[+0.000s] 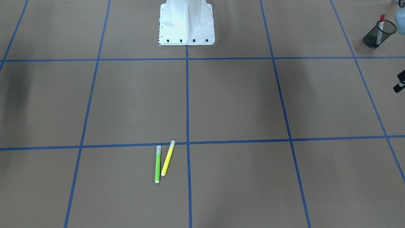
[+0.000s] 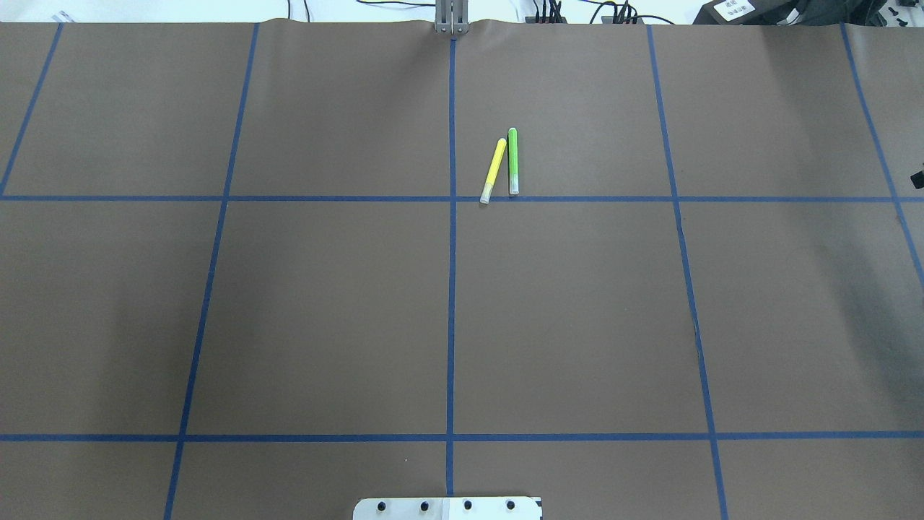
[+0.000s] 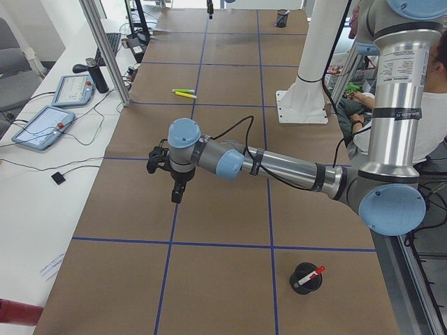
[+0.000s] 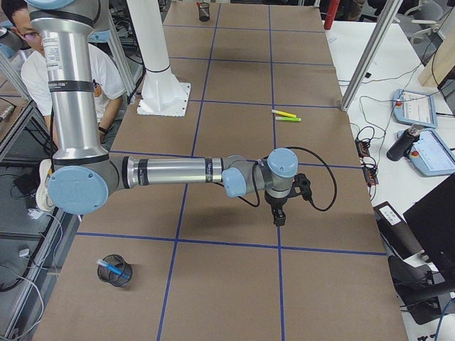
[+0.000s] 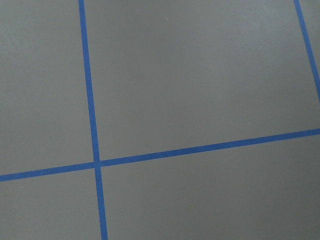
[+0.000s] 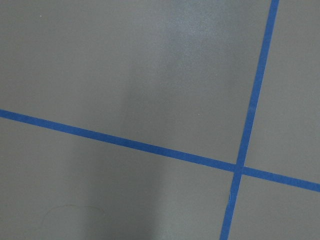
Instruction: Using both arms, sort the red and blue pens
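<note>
The red pen (image 1: pixel 382 22) stands in a black mesh cup (image 1: pixel 378 34) at the table corner on my left side; the exterior left view shows this red pen (image 3: pixel 309 276) too. In the exterior right view the blue pen (image 4: pixel 112 268) lies in a second mesh cup (image 4: pixel 115 271) on my right side. My left gripper (image 3: pixel 177 190) hangs above the brown table, apart from its cup, and only a black sliver of it shows in the front view. My right gripper (image 4: pixel 279 215) hangs likewise, far from its cup. Both grippers are open. Both wrist views show only paper and blue tape.
A green marker (image 1: pixel 157 164) and a yellow marker (image 1: pixel 167 158) lie side by side near the table's far edge. The white pedestal (image 1: pixel 186 25) stands at the robot's side. A person (image 4: pixel 71 71) sits behind the robot. Pendants (image 3: pixel 42 125) lie on the side bench.
</note>
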